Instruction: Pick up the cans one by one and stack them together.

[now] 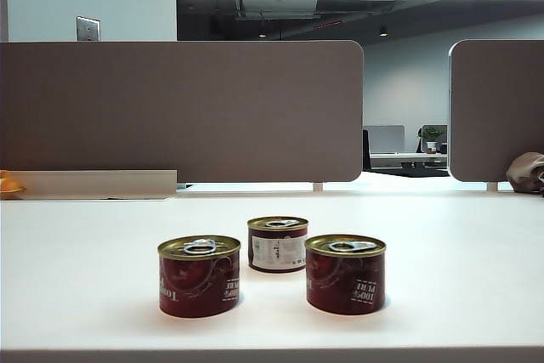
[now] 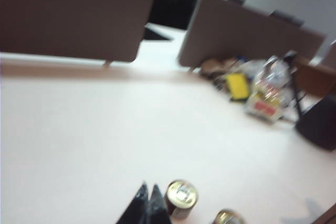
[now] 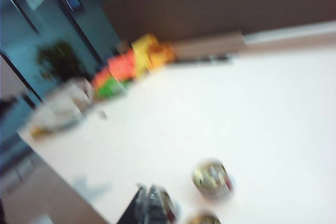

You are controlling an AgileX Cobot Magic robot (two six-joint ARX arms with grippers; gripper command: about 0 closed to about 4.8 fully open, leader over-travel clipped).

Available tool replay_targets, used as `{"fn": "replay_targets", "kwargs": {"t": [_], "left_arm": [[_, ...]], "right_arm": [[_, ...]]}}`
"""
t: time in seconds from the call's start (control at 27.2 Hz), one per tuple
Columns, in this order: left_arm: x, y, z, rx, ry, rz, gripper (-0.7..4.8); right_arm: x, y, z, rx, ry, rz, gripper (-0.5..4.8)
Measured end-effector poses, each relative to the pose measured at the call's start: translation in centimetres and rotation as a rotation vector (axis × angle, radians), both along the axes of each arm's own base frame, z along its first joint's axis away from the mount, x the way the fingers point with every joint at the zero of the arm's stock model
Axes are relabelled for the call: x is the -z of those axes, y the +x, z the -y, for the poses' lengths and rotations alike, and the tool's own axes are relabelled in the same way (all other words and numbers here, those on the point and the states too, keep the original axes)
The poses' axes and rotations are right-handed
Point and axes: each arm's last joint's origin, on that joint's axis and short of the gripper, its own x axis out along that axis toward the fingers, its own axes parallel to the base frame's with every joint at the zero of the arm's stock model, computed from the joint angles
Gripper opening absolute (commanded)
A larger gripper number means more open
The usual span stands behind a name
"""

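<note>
Three squat cans with dark red labels and gold pull-tab lids stand apart on the white table [image 1: 76, 244]. The left can [image 1: 200, 276] and right can [image 1: 346, 274] are in front. The middle can [image 1: 277, 244], with a white label panel, stands behind them. Neither gripper shows in the exterior view. In the left wrist view my left gripper [image 2: 149, 186] is shut and empty above the table, beside one can [image 2: 181, 198], with another can [image 2: 228, 217] at the frame edge. In the blurred right wrist view my right gripper [image 3: 147, 187] is shut and empty, with a can [image 3: 211, 178] beyond it and one can [image 3: 168, 205] partly hidden behind it.
Grey partition panels [image 1: 183, 108] close off the back of the table. An orange object [image 1: 8, 183] lies at the far left edge and a brown thing [image 1: 527, 172] at the far right. Bags and a yellow packet [image 2: 237, 86] sit on the right side, colourful items [image 3: 128, 64] on the left.
</note>
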Motion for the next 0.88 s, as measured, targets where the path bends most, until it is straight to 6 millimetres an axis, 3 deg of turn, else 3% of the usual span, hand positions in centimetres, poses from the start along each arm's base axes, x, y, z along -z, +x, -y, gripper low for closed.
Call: {"fn": "replay_targets", "kwargs": {"t": [0.33,0.48,0.59,0.66,0.74,0.81,0.88], "left_arm": [[-0.2,3.2,0.0,0.006,0.112,-0.383,-0.06],[0.0,4.3,0.0,-0.011,0.127,-0.511,-0.06],[0.4,4.7,-0.1,-0.041,0.146,-0.603,-0.06],[0.8,4.2,-0.1,-0.038,0.151,-0.673,-0.06],[0.9,4.0,-0.2,-0.035,0.153,-0.680,-0.06],[0.9,3.7,-0.1,-0.034,0.153,-0.688,-0.06],[1.0,3.5,-0.2,-0.031,0.158,-0.709,-0.06]], "right_arm": [[-2.8,3.8,-1.4,-0.161,-0.282,-0.193,0.03],[-3.6,6.7,-4.0,-0.233,-0.440,-0.269,1.02],[-3.4,8.8,-6.8,-0.251,-0.577,-0.299,1.22],[-3.1,11.2,-11.0,-0.283,-0.755,-0.310,1.36],[-2.7,12.7,-12.7,-0.264,-0.837,-0.317,2.14],[-2.0,14.2,-13.8,-0.239,-0.912,-0.366,3.34],[-0.9,16.3,-15.1,-0.239,-0.982,-0.451,3.38]]}}
